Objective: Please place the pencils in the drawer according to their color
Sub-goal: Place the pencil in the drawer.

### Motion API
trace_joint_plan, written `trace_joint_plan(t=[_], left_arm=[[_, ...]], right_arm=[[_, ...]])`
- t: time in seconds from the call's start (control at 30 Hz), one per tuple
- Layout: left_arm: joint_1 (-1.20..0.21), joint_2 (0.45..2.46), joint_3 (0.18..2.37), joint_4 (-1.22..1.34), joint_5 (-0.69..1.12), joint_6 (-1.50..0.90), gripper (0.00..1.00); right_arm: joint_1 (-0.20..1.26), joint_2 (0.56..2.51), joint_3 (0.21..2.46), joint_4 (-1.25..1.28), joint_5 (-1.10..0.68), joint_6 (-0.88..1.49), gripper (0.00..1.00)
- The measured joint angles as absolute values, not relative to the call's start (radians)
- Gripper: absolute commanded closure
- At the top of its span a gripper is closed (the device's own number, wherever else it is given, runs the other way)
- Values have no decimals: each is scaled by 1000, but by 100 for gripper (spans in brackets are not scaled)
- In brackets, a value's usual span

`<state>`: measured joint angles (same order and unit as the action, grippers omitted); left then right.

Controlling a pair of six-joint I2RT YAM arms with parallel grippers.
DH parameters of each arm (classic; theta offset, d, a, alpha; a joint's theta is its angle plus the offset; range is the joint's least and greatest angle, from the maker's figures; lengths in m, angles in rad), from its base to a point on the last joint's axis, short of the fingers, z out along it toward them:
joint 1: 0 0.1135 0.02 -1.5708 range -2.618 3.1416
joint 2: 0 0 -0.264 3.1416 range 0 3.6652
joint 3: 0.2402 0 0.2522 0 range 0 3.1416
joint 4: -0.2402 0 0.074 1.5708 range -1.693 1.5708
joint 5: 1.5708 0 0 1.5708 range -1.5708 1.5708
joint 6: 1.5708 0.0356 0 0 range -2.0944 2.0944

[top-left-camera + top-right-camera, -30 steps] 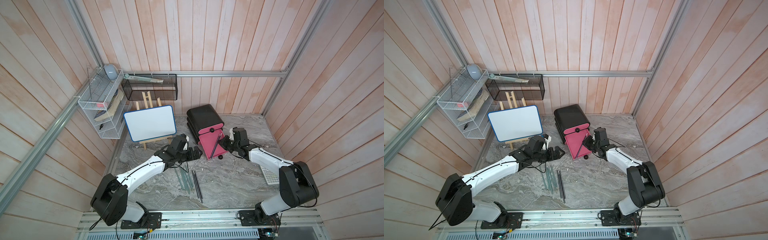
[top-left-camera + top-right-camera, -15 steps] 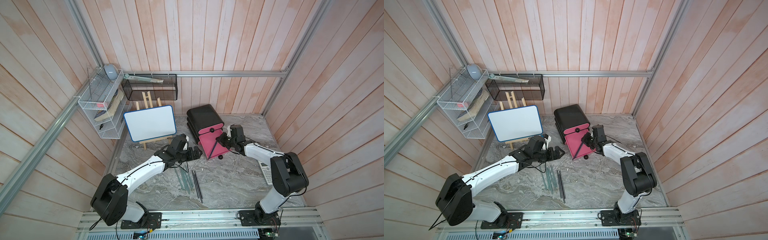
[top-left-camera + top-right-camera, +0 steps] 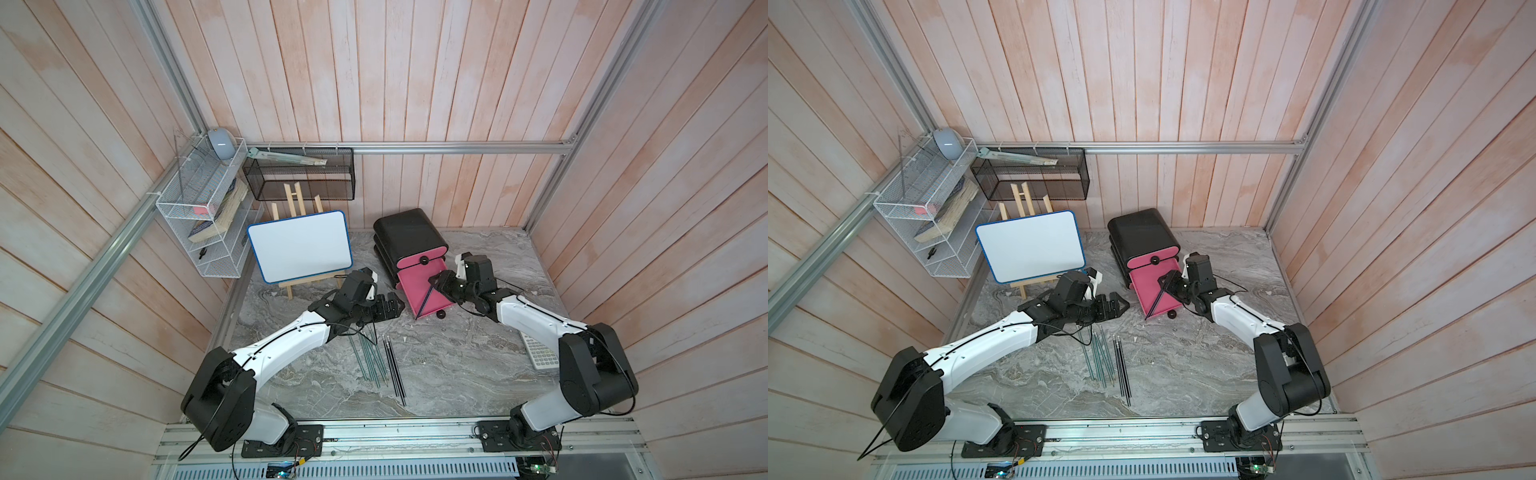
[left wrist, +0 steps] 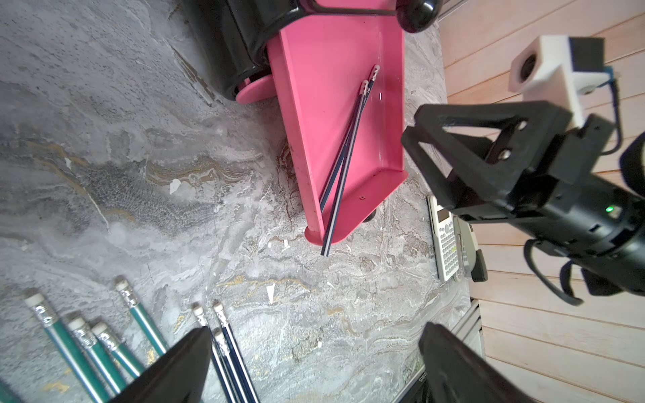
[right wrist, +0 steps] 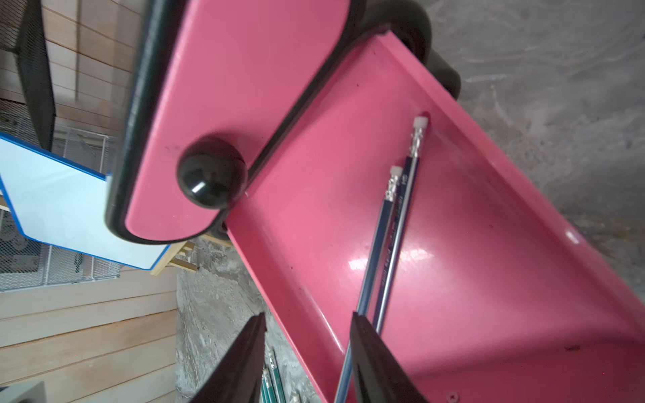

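**A:** Where are we seeing the right arm [image 3: 534, 320] reaching?

**B:** We are watching it slanting down from its raised elbow, the forearm angling in toward the drawer [image 3: 405, 237]. The wrist is hanging just over the pulled-out pink tray [image 3: 415, 293]. Its jaws are standing spread and pinching nothing. In the right wrist view its fingers [image 5: 244, 349] are showing a bare gap between them.

**A:** And the pencils?

**B:** We are counting two dark pencils [image 4: 349, 146] lying in that tray, erasers toward the cabinet and crossing each other. One tip is poking out past the tray's front rim. The tray is sitting just under the closed top front with its black knob [image 5: 209, 172].

**A:** Are we finding more outside it?

**B:** Yes, the teal pencils [image 3: 370, 357] and the black pencils [image 3: 395, 370] are lying side by side on the counter [image 3: 457, 365], in front of the drawer and apart from it.

**A:** How is the left arm [image 3: 291, 340] sitting?

**B:** We are seeing it stretching low across the counter, wrist above the teal pencils' eraser ends, angling down toward the tray's front. Its jaws are gaping wide and gripping nothing.
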<state>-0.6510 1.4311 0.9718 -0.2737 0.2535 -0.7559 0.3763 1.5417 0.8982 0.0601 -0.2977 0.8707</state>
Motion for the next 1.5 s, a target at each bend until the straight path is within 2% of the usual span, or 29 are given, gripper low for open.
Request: trace_joint_plan(t=[0.57, 0.7, 0.87, 1.37, 1.4, 1.5], left_arm=[[-651, 1431, 972, -273, 253, -756, 0], [-651, 1431, 972, -273, 253, -756, 0], [-651, 1431, 972, -273, 253, -756, 0], [-651, 1431, 972, -274, 253, -753, 0], [-651, 1431, 972, -274, 253, -753, 0], [-651, 1431, 972, -274, 253, -752, 0]], right_arm=[[443, 1654, 886, 69, -305, 891, 62], [445, 1674, 898, 76, -306, 892, 75], [445, 1700, 926, 75, -309, 894, 100], [404, 1750, 1026, 47, -300, 854, 100], [400, 1755, 1026, 44, -297, 851, 98], [392, 1765, 1026, 33, -296, 841, 76]])
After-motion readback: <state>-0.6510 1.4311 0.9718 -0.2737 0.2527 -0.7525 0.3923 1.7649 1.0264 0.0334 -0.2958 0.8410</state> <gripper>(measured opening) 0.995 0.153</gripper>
